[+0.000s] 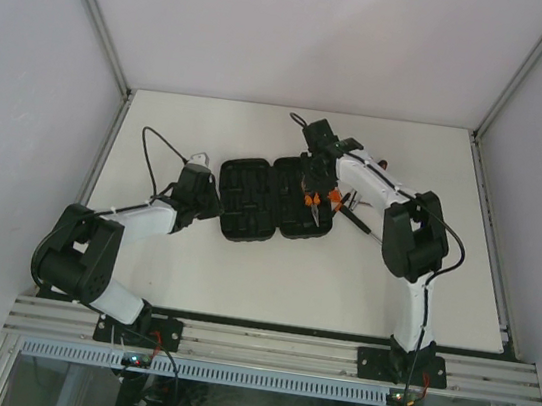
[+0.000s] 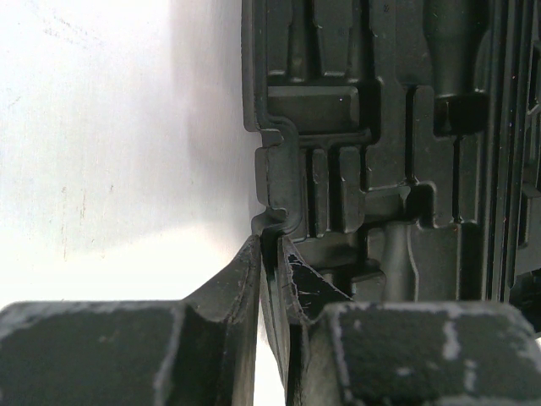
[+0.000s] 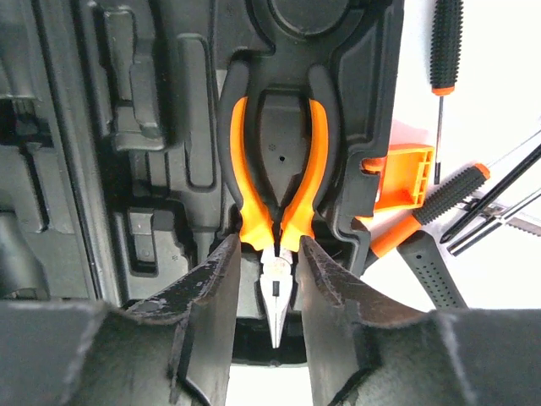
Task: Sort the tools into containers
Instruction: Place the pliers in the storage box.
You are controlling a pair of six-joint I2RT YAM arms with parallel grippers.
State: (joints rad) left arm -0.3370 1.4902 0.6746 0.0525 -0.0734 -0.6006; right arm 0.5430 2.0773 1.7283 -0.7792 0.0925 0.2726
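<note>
The black tool case lies open in the middle of the table, its moulded slots showing. The orange-handled pliers lie in a slot in its right half. My right gripper is open over them, a finger on each side of the metal nose with a gap on both sides. My left gripper is shut on the case's left rim. Several screwdrivers and a black dotted handle lie on the table right of the case.
The case's orange latch sticks out of its right edge, next to the loose tools. White walls and a metal frame enclose the white table.
</note>
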